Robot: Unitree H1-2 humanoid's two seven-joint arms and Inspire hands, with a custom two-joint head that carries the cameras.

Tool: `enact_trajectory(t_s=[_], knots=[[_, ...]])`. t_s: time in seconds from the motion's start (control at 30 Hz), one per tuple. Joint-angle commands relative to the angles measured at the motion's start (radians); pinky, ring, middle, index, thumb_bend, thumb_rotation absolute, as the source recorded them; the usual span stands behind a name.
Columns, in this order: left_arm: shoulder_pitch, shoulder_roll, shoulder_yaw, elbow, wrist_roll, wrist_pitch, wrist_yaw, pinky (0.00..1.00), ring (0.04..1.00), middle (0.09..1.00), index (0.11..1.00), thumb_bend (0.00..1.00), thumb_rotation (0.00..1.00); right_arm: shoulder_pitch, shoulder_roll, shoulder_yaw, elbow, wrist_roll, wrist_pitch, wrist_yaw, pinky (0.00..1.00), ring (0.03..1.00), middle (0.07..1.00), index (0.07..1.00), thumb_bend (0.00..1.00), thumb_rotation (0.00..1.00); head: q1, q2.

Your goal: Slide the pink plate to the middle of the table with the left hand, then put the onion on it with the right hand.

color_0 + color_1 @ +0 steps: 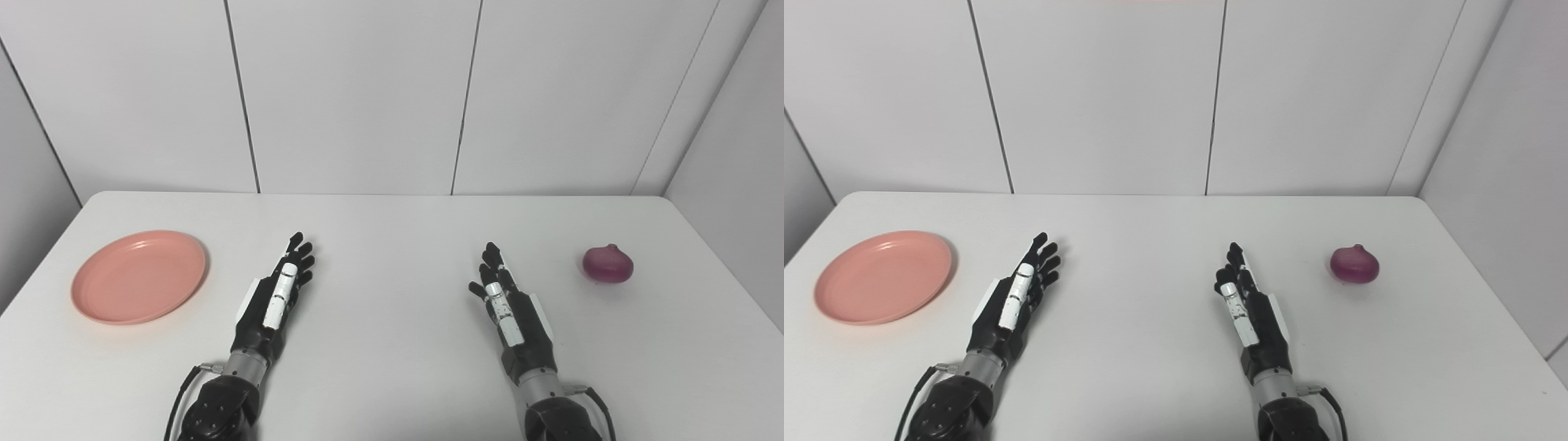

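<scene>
The pink plate (139, 275) lies flat and bare at the left side of the white table (392, 220). At the right side sits a purple-red onion (607, 264). My left hand (278, 292) rests on the table to the right of the plate, open, fingers stretched forward, a gap between it and the plate's rim. My right hand (505, 300) lies open the same way, left of the onion and apart from it. Neither hand holds anything.
White wall panels (355, 92) rise behind the table's far edge. A side wall (735, 153) stands close at the right. The table's left edge runs just beyond the plate.
</scene>
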Motion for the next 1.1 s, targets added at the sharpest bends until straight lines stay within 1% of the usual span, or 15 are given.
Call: enact_trajectory(t_s=[0.0, 0.17, 0.33, 0.67, 0.7, 0.73, 0.77, 0.8, 0.83, 0.9, 0.93, 0.97, 1.0, 1.03, 1.07], knots=[[-0.001, 0.006, 0.004, 0.024, -0.004, -0.043, -0.002, 0.95, 0.962, 0.976, 0.975, 0.51, 1.0, -0.016, -0.001, -0.004, 0.007, 0.004, -0.046, 0.005, 1.0, 1.0, 1.0, 1.0, 0.72, 0.84, 0.0, 0.0], [-0.004, 0.007, 0.009, 0.024, -0.016, -0.038, -0.009, 0.95, 0.965, 0.978, 0.978, 0.5, 1.0, -0.019, 0.003, -0.003, 0.006, 0.004, -0.045, 0.004, 1.0, 1.0, 1.0, 1.0, 0.7, 0.85, -0.019, 0.008], [-0.007, 0.01, 0.014, 0.03, -0.028, -0.035, -0.019, 0.96, 0.969, 0.98, 0.981, 0.52, 1.0, -0.019, 0.009, -0.003, 0.003, 0.004, -0.042, 0.0, 1.0, 1.0, 1.0, 1.0, 0.72, 0.84, -0.026, 0.01], [-0.008, 0.011, 0.015, 0.031, -0.032, -0.031, -0.022, 0.97, 0.974, 0.985, 0.988, 0.53, 1.0, -0.019, 0.006, -0.005, 0.006, 0.011, -0.048, 0.007, 1.0, 1.0, 1.0, 1.0, 0.71, 0.83, -0.001, 0.01], [-0.008, 0.009, 0.014, 0.033, -0.031, -0.034, -0.021, 0.97, 0.973, 0.984, 0.987, 0.53, 1.0, -0.018, 0.005, -0.006, 0.005, 0.01, -0.046, 0.006, 1.0, 1.0, 1.0, 1.0, 0.71, 0.83, 0.038, 0.008], [-0.007, 0.008, 0.013, 0.033, -0.029, -0.035, -0.021, 0.97, 0.971, 0.982, 0.984, 0.53, 1.0, -0.017, 0.003, -0.007, 0.004, 0.01, -0.046, 0.007, 1.0, 1.0, 1.0, 1.0, 0.7, 0.84, 0.038, 0.008], [-0.006, 0.004, 0.009, 0.033, -0.024, -0.036, -0.018, 0.97, 0.97, 0.981, 0.983, 0.53, 1.0, -0.014, -0.004, -0.009, 0.004, 0.016, -0.051, 0.015, 1.0, 1.0, 1.0, 1.0, 0.7, 0.84, 0.1, 0.003], [-0.007, 0.002, 0.005, 0.035, -0.018, -0.041, -0.016, 0.97, 0.969, 0.979, 0.98, 0.53, 1.0, -0.012, -0.012, -0.009, 0.005, 0.02, -0.055, 0.024, 1.0, 1.0, 1.0, 1.0, 0.69, 0.84, 0.112, 0.002], [-0.007, -0.003, 0.0, 0.037, -0.011, -0.044, -0.012, 0.97, 0.97, 0.98, 0.98, 0.54, 1.0, -0.009, -0.023, -0.012, 0.006, 0.028, -0.06, 0.034, 1.0, 1.0, 1.0, 1.0, 0.69, 0.84, 0.186, -0.008], [-0.01, -0.02, -0.009, 0.05, 0.006, -0.05, 0.003, 0.97, 0.969, 0.979, 0.976, 0.54, 1.0, -0.005, -0.05, -0.022, 0.018, 0.048, -0.067, 0.057, 1.0, 1.0, 1.0, 1.0, 0.68, 0.86, 0.26, -0.022], [-0.011, -0.03, -0.013, 0.054, 0.014, -0.052, 0.012, 0.97, 0.97, 0.979, 0.976, 0.54, 1.0, -0.004, -0.063, -0.026, 0.023, 0.052, -0.071, 0.065, 1.0, 1.0, 1.0, 1.0, 0.68, 0.86, 0.277, -0.027], [-0.009, -0.041, -0.019, 0.046, 0.027, -0.046, 0.023, 0.97, 0.969, 0.978, 0.973, 0.54, 1.0, -0.003, -0.078, -0.03, 0.033, 0.055, -0.085, 0.076, 1.0, 1.0, 1.0, 1.0, 0.67, 0.88, 0.32, -0.04], [-0.007, -0.048, -0.024, 0.04, 0.037, -0.042, 0.031, 0.97, 0.968, 0.974, 0.969, 0.54, 1.0, -0.003, -0.087, -0.032, 0.039, 0.057, -0.095, 0.084, 1.0, 1.0, 1.0, 1.0, 0.63, 0.9, 0.32, -0.04], [-0.004, -0.058, -0.03, 0.026, 0.053, -0.031, 0.044, 0.97, 0.968, 0.973, 0.967, 0.54, 1.0, -0.006, -0.093, -0.039, 0.056, 0.075, -0.109, 0.098, 1.0, 1.0, 1.0, 1.0, 0.62, 0.91, 0.359, -0.053], [-0.002, -0.065, -0.034, 0.018, 0.064, -0.023, 0.054, 0.98, 0.967, 0.97, 0.961, 0.55, 1.0, -0.008, -0.097, -0.044, 0.069, 0.09, -0.119, 0.108, 1.0, 1.0, 1.0, 1.0, 0.62, 0.9, 0.366, -0.055]])
